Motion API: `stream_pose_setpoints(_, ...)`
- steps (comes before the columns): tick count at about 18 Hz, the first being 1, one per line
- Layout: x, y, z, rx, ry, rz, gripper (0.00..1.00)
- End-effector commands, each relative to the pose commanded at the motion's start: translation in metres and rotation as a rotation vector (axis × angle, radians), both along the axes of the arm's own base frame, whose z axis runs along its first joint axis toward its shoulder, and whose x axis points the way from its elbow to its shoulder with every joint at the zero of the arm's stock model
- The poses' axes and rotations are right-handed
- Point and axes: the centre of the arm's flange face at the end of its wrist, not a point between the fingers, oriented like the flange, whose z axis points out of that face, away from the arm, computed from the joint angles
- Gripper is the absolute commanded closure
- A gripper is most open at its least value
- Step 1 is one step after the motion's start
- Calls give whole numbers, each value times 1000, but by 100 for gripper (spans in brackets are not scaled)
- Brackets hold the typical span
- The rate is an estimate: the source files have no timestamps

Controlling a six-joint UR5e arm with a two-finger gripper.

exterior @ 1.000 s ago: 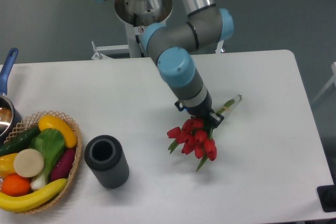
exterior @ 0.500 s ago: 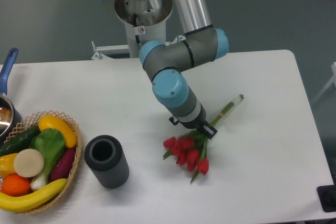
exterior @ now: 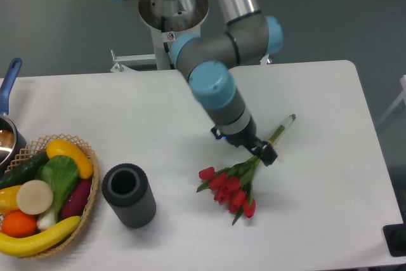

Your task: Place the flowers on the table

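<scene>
Camera view, from the side of the room: gripper point(exterior: 261, 152) hovers over the stems, clear of the table point(exterior: 317, 93) surface, where the green stalks bunch together. Fingers show at the end of the wrist, opened, and they've already let go of the stems.

Flowers point(exterior: 231, 185) look down: red heads fanned out on the white top toward the near edge, stems running up and right under the gripper, cut end poking out past it. The whole bunch appears flat on the surface, nothing lifted.

My read: placement is basically done. What's left is lifting the arm clear without dragging the stems. Risk: the fingers catch a leaf on the way up and shift the bunch.

Outward from there:
- dark ribbed cylinder, a vase point(exterior: 129, 195), stands upright and empty, well left of the flowers
- wicker basket point(exterior: 90, 176) of vegetables at the left edge, apart from the vase
- pot with a blue handle point(exterior: 11, 74) at the far left, cut off by the frame

Tabletop is matte white with rounded corners. Arm base is mounted behind the far edge. Grey-blue wall and floor behind; a small dark object sits at the bottom right corner, can't identify it.
</scene>
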Motion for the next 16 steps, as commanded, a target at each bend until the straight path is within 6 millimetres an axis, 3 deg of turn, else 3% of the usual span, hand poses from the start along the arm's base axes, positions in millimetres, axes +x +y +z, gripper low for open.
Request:
stream_pose_setpoints(1,-13,-7,13,53,-9,15,0)
stream_pose_setpoints(4,-46,-57,43,197,-84,76,0)
stream_pose_setpoints(7,-60,-85,67,225,-153,76,0)
stream_pose_setpoints(10,-76,-137,101,153,-187,-48,0)
stream_pose_setpoints(14,-84,-192,118,69,-196,-243,0)
stream_pose_setpoints(16,-83,-211,126,42,-188,-316,0)
